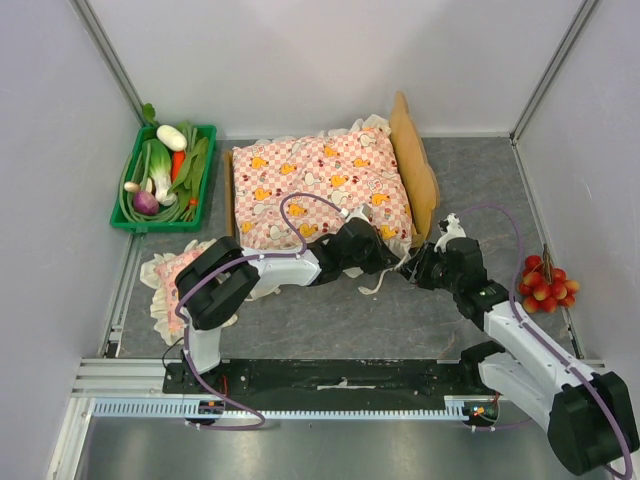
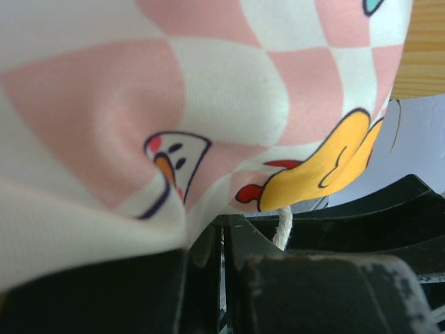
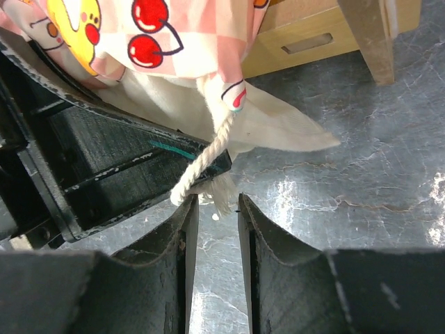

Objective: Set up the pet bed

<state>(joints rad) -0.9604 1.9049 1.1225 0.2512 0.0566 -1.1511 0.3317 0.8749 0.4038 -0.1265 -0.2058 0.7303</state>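
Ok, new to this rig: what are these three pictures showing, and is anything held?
Two robot arms sit at the near edge of the table. The wide picture looks down from above and behind them; the other two come from cameras on each wrist. On the table: the wooden pet bed with the checked mattress on it, a pink pillow, a green crate of vegetables, red fruit. The left end effector is shut on a white cord at the mattress's near corner. The right end effector is open, empty, its tips at the white cord.
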